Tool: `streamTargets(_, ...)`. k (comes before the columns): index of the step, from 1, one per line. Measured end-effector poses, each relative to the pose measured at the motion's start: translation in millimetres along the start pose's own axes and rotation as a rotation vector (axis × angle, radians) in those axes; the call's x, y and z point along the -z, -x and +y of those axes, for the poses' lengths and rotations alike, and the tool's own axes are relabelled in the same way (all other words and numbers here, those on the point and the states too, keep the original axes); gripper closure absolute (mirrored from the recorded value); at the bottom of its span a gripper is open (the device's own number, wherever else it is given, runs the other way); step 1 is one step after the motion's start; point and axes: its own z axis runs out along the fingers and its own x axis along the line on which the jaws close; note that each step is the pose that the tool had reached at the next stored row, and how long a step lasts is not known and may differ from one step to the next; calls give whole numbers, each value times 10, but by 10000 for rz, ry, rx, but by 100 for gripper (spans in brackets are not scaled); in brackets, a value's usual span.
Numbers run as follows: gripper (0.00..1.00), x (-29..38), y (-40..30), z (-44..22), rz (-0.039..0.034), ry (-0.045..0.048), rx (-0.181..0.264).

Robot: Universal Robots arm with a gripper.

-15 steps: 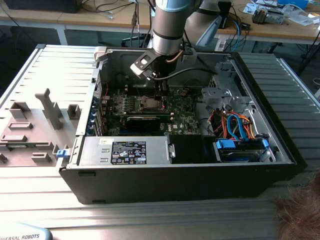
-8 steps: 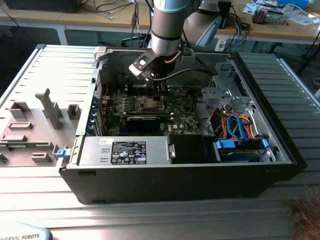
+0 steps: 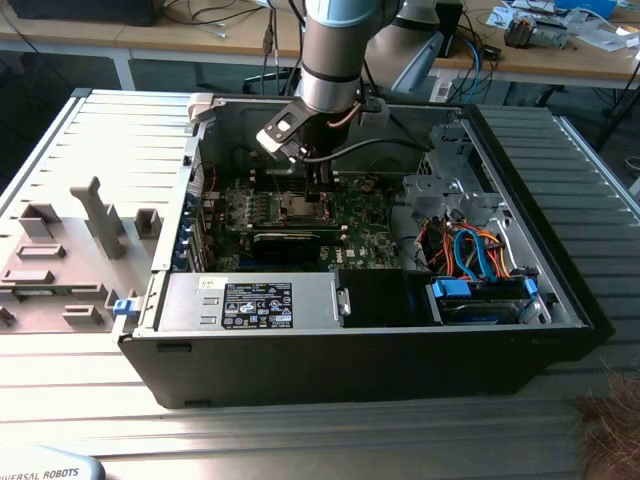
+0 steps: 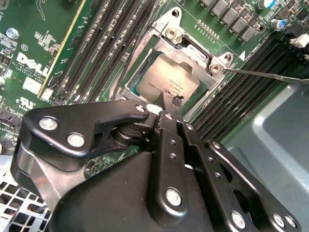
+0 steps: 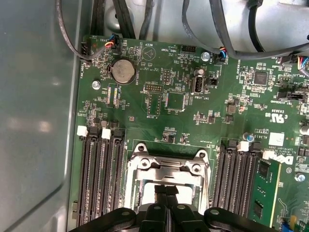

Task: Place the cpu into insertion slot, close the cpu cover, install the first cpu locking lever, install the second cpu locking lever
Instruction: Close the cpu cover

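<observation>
The cpu (image 4: 169, 79), a dull silvery square, lies in the socket on the green motherboard (image 4: 43, 43). The cpu cover (image 4: 214, 65) lies flat around it, and the chip shows through its window. My gripper (image 4: 165, 102) is shut, with its black fingertips resting at the near edge of the chip and the frame. In the first wrist view the shut gripper (image 5: 166, 195) sits over the cover (image 5: 166, 166). A thin locking lever (image 4: 265, 75) sticks out sideways over the memory slots. In the exterior view the gripper (image 3: 318, 195) hangs over the socket (image 3: 298, 208) inside the open case.
Black memory slots (image 4: 251, 96) flank the socket. A black graphics card (image 3: 285, 243) and the labelled power supply (image 3: 250, 300) lie nearer the camera. Drive bay with blue and orange cables (image 3: 480, 262) on the exterior view's right. Cables (image 5: 231, 29) hang above the board.
</observation>
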Motion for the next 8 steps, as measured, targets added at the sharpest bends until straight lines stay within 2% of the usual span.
streamTargets(8, 89, -14, -2, -15, 0, 0, 0)
